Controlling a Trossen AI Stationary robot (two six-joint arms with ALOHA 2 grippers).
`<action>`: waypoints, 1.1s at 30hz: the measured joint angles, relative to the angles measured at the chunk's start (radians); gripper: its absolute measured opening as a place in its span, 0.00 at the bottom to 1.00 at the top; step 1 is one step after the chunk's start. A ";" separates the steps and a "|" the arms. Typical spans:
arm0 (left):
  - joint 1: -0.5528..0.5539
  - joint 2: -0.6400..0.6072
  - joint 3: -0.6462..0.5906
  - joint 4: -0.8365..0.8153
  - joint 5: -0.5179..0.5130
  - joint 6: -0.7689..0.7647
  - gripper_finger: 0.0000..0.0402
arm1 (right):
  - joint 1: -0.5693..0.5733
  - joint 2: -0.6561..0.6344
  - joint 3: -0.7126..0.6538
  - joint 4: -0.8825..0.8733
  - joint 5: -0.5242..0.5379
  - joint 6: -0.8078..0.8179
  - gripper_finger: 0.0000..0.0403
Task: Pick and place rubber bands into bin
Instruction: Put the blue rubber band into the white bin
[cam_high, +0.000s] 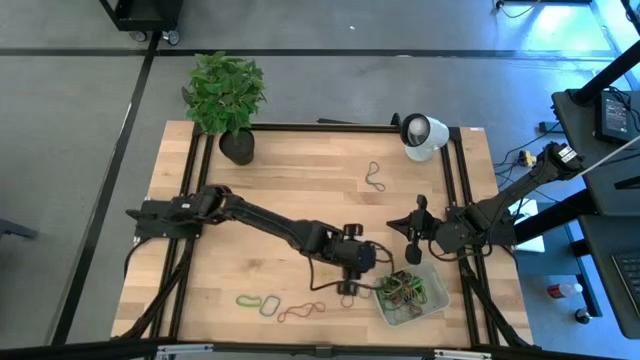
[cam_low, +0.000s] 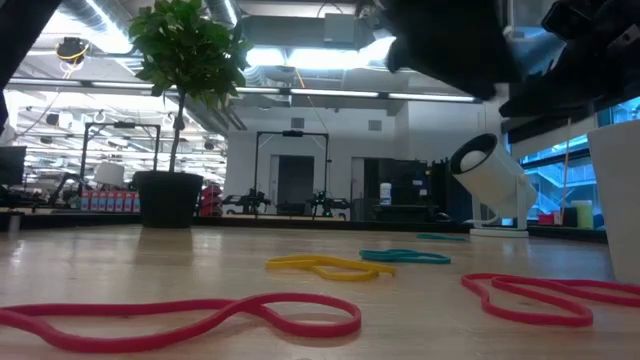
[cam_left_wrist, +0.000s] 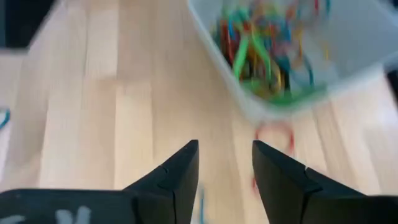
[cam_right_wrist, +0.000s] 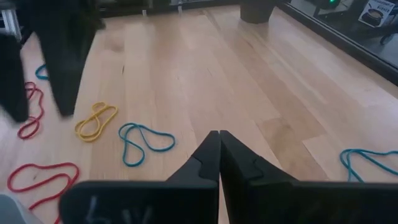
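From my seat the job looks partly done: the bin, sitting at the lower right of the high view, already holds a tangled heap of mixed-colour rubber bands, and several loose ones are left on the wooden table. I count a green band and a red band lying near the bottom edge left of the bin, plus a dark band on its own up near the centre, well apart from the rest. The low view adds a yellow band and a teal band farther back. The left gripper hangs just beside the bin's left side, its fingers spread apart and pinching nothing; in the left wrist view one more red band lies between those fingers and the bin wall, though I judge the lone dark band near the centre the likeliest next pick. The right gripper waits just above the bin in the high view, fingers pressed together and carrying nothing. I can read no brand, label or writing on the bin, the white round device or the potted plant.
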 joint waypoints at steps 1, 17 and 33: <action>0.000 -0.011 -0.002 -0.039 0.002 0.009 0.35 | 0.000 0.000 0.000 0.002 0.000 -0.001 0.01; 0.013 -0.606 -1.137 0.575 -0.090 -0.228 0.24 | -0.132 0.008 0.010 0.155 0.000 -0.035 0.19; 0.013 -1.174 -1.657 0.771 -0.285 -0.268 0.24 | -0.679 0.517 0.525 -0.345 -0.179 0.134 0.50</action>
